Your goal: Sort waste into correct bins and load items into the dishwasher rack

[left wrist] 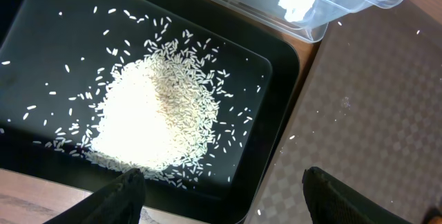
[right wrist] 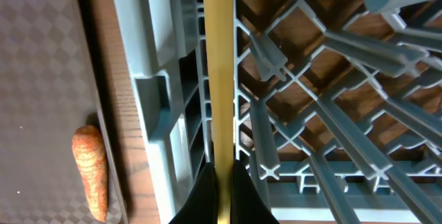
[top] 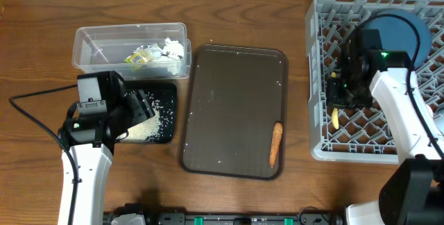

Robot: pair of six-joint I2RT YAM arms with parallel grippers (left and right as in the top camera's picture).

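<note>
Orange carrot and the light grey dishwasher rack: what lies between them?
Overhead view: only the dark brown serving tray's rim and a strip of bare wooden table.

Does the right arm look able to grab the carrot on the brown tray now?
Probably not yet: its jaws are shut on the pale yellow spoon at the dishwasher rack. The carrot lies uncovered on the brown tray beside the rack, so after release the way looks free.

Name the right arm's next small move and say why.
Probably lower a little and open the jaws. They are shut on the spoon, which hangs over the rack lattice just inside its wall, so letting go should leave it loaded.
</note>
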